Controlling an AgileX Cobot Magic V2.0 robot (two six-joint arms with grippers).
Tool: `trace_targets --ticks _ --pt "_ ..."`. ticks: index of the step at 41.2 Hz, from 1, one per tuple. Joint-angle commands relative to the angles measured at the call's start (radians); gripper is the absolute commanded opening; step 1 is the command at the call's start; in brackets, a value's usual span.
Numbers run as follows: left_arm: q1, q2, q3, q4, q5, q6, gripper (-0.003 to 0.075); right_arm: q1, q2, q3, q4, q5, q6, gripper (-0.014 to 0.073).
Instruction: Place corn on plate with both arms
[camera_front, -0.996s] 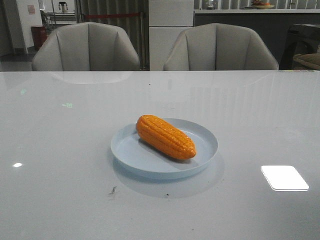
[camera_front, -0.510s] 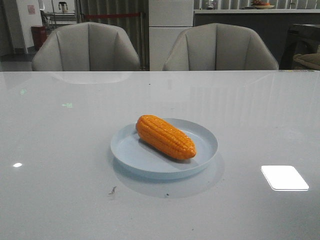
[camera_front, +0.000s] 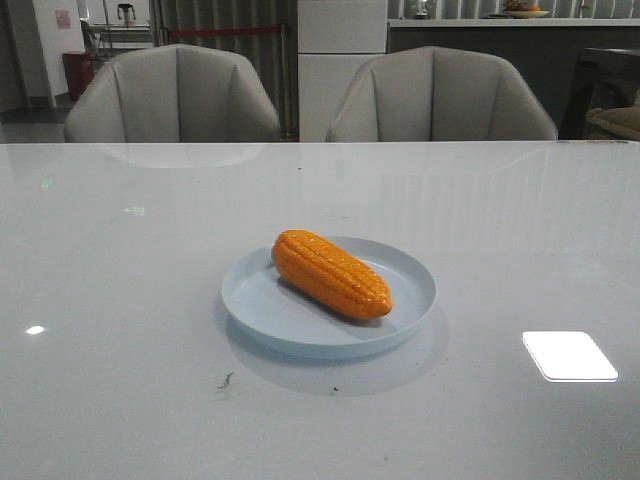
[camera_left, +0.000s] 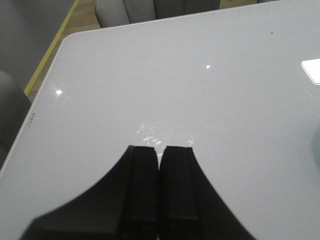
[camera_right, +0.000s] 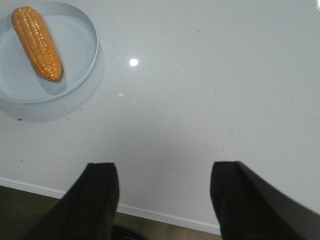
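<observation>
The orange corn (camera_front: 331, 274) lies slantwise on the pale blue plate (camera_front: 400, 318) in the middle of the white table. In the right wrist view the corn (camera_right: 36, 42) and the plate (camera_right: 82, 55) also show, far from the fingers. My right gripper (camera_right: 164, 170) is open and empty over the table's near edge. My left gripper (camera_left: 160, 149) is shut on nothing, above bare table; the corn is out of that view. Neither gripper shows in the front view.
Two grey chairs (camera_front: 175, 95) (camera_front: 440, 95) stand behind the table's far edge. The near table edge (camera_right: 165, 218) runs under the right fingers. A table corner (camera_left: 70, 40) and a chair back (camera_left: 7, 115) show in the left wrist view.
</observation>
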Motion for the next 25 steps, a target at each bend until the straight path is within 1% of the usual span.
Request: trace_targets --ticks 1,2,11,13,16,19,22,25 --pt "0.002 -0.048 0.015 -0.006 -0.148 -0.001 0.0088 -0.008 -0.004 -0.025 0.008 -0.063 -0.001 0.0507" --pt "0.002 -0.064 0.031 -0.006 -0.166 -0.001 0.0088 -0.008 -0.004 -0.025 0.008 -0.063 -0.001 0.0507" --pt "0.002 -0.299 0.273 -0.006 -0.512 -0.001 0.0088 -0.008 -0.004 -0.025 0.008 -0.063 -0.001 0.0507" --pt "0.002 -0.359 0.327 -0.006 -0.555 -0.001 0.0088 -0.008 -0.004 -0.025 0.008 -0.063 -0.001 0.0507" --pt "0.002 -0.452 0.392 -0.006 -0.554 -0.001 0.0088 -0.008 -0.004 -0.025 0.008 -0.063 -0.001 0.0507" --pt "0.002 -0.532 0.432 -0.006 -0.518 -0.001 0.0088 -0.008 -0.004 -0.025 0.008 -0.063 -0.001 0.0507" --pt "0.002 -0.59 0.457 -0.012 -0.49 -0.001 0.0088 -0.008 -0.004 -0.025 0.008 -0.063 -0.001 0.0507" --pt "0.002 -0.636 0.484 -0.019 -0.49 -0.001 0.0088 -0.008 -0.004 -0.025 0.008 -0.063 -0.001 0.0507"
